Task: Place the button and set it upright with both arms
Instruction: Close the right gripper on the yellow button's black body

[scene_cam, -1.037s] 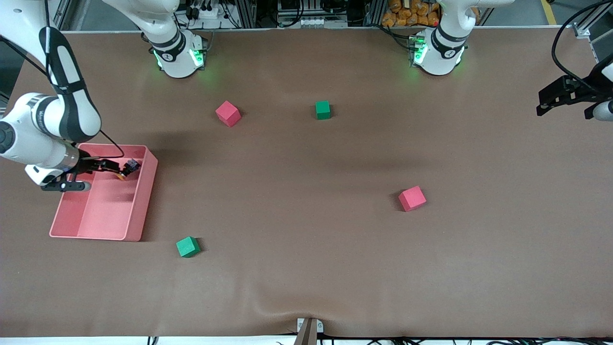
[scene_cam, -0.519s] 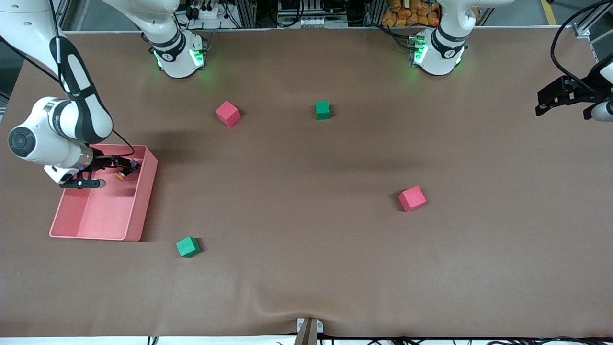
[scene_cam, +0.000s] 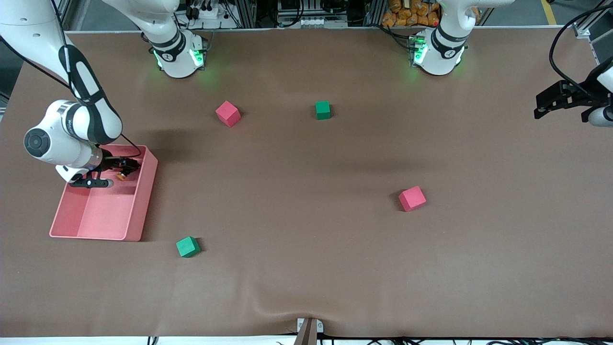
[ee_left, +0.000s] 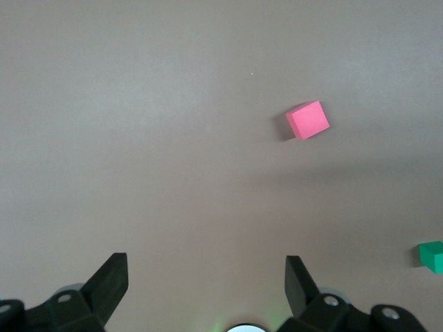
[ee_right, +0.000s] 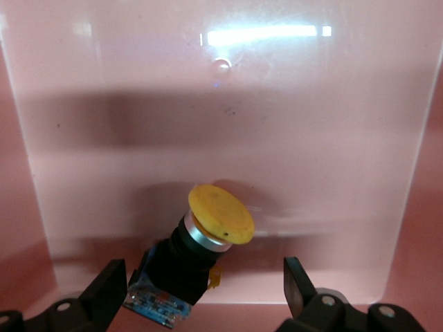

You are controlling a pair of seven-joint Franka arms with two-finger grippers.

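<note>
Since a second ago, the right arm is what we see shifting: its elbow and wrist swing toward the middle of the counter (scene_cam: 306,268) while the right pincer (scene_cam: 125,168) stays low inside the pink tray (scene_cam: 136,218), at the end of the tray farther from the front camera. Its fingers stand wide apart with nothing clamped. The button (ee_right: 197,252) lies tilted on the tray floor right between those fingers, orange cap pointing toward the wrist camera and black body away from it. So we'd say the arm is lining up for the pick, and the grab itself hasn't happened yet.

Meanwhile the left pincer (scene_cam: 562,100) waits up in the air, well apart from the tray at the left arm's end of the counter, fingers open and empty too. Cubes haven't budged: the red one (ee_left: 308,120) shows in the left wrist view.
</note>
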